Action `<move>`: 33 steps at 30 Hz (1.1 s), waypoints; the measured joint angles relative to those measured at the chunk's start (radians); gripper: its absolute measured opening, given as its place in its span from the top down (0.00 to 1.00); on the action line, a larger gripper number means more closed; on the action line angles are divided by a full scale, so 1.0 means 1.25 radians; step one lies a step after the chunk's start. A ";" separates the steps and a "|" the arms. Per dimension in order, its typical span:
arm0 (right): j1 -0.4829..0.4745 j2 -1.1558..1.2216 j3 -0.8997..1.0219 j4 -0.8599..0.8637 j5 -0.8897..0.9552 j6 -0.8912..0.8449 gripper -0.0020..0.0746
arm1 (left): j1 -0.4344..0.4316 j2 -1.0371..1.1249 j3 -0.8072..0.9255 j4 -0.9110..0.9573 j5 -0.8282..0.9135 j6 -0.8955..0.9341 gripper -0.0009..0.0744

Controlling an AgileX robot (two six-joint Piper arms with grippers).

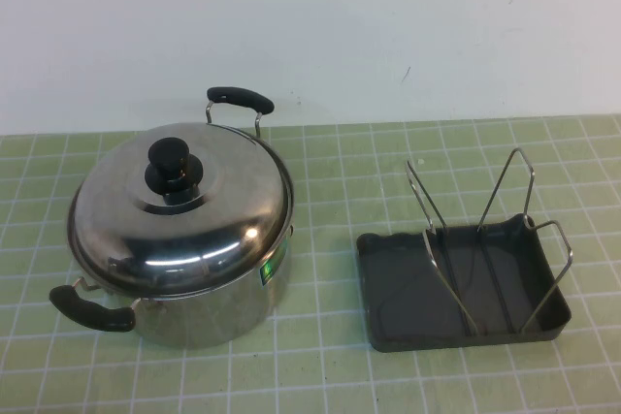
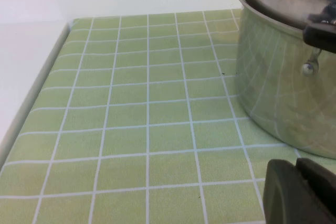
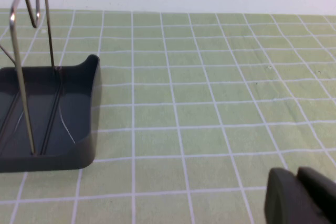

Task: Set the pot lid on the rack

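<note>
Green tiled table (image 1: 330, 356): pot lid (image 1: 179, 215) near left gripper (image 2: 302, 192), right gripper (image 3: 302, 195); both shut, empty.

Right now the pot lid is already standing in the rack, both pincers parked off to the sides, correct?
Not quite: the high view shows the pot lid on the pot, the rack empty. Left pincer and right pincer are parked at the sides.

The shiny domed pot lid (image 1: 184, 215) with black knob sits closed on the pot at 9 o'clock; the dark grey rack (image 1: 456, 288), wire uprights standing, lies at 3 o'clock
</note>
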 joint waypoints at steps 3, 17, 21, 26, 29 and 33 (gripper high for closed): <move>0.000 0.000 0.000 0.000 0.000 0.000 0.94 | 0.000 0.000 0.000 0.000 0.000 0.000 0.99; 0.000 0.000 0.000 0.000 0.000 0.000 0.94 | 0.000 0.000 0.000 -0.058 -0.009 -0.010 0.99; 0.000 0.000 0.000 0.000 0.000 0.000 0.94 | 0.000 0.000 0.001 -0.297 -0.039 -0.064 0.99; 0.000 0.000 0.000 0.000 0.000 0.000 0.94 | 0.000 0.000 0.001 -0.617 -0.096 -0.127 0.99; 0.000 0.000 0.000 0.000 0.000 0.000 0.94 | 0.000 0.000 0.001 -0.644 -0.151 -0.082 0.99; 0.000 0.000 0.000 0.000 0.000 0.000 0.94 | 0.000 0.000 0.001 -0.665 -0.202 -0.047 0.99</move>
